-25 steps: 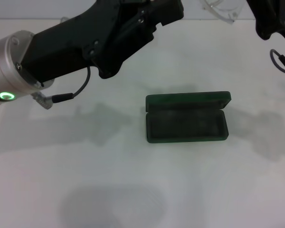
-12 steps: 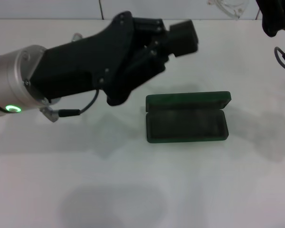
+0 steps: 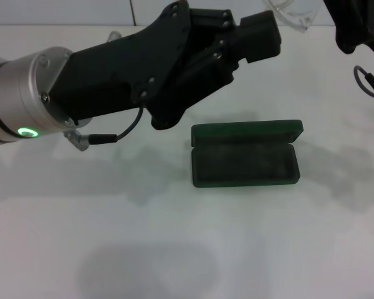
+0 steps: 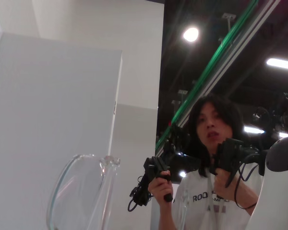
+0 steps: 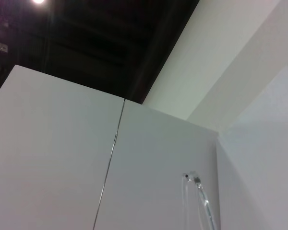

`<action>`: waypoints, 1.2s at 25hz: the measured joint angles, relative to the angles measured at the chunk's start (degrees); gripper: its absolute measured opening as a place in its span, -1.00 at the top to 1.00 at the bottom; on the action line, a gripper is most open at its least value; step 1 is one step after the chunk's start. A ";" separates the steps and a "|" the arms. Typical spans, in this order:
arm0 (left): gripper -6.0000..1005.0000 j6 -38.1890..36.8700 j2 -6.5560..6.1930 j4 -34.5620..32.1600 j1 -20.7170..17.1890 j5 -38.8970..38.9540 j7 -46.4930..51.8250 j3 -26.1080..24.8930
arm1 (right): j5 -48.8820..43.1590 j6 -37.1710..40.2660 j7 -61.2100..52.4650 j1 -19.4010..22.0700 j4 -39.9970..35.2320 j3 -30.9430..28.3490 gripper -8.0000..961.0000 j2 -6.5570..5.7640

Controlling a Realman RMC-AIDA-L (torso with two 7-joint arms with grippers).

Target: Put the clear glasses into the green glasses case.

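**Both arms up high, glasses held up, case open and empty**

I can't see fingertips on either gripper, so I can't tell how far open they are. The right one is holding the clear glasses; whether anything is pinched in the left one too, I can't tell.

Left gripper (image 3: 262, 37): black body reaching across from my left, hanging above the table behind the case's left end, not touching it. Silver wrist section has a green ring light lit. Thin black cable loops under the arm.

Right gripper (image 3: 355, 25): only a black chunk in the top right corner of the head view, with a grey cable loop below it.

The clear glasses (image 3: 293, 14) show as a transparent curved piece at the top edge of the head view, between the two arms, held up in the air. Left wrist view looks straight through a lens (image 4: 81, 191) (rim and a curved arm visible); right wrist view catches one thin clear arm tip (image 5: 199, 201).

The green glasses case (image 3: 244, 156) sits mid-table (image 3: 174, 249), lid standing open at the back, dark lining showing, nothing inside. No lettering readable on it.

Readable text: the operator (image 4: 209, 182) in the left wrist view wears a white shirt starting "ROO", rest covered.
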State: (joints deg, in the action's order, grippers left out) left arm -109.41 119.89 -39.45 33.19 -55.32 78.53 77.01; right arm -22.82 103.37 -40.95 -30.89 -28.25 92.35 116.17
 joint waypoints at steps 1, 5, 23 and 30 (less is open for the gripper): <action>0.90 0.04 -0.01 -0.07 0.13 0.06 0.04 0.01 | -0.05 -0.05 0.00 -0.02 0.01 0.05 0.84 0.01; 0.90 0.18 -0.01 0.11 0.55 0.31 0.04 0.04 | -0.11 -0.20 0.00 -0.17 0.04 0.54 0.84 0.02; 0.90 0.44 -0.08 0.17 0.55 1.91 -0.22 -0.33 | -0.11 -1.73 -0.20 -0.50 -0.37 5.73 0.84 0.02; 0.90 0.44 -0.10 0.17 0.29 2.16 -0.23 -0.37 | -0.10 -1.73 -0.41 -0.32 -0.41 7.35 0.84 0.02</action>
State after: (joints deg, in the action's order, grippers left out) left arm -108.98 119.79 -39.29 33.48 -53.16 78.31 76.64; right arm -22.93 101.64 -41.37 -31.21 -28.65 99.70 116.18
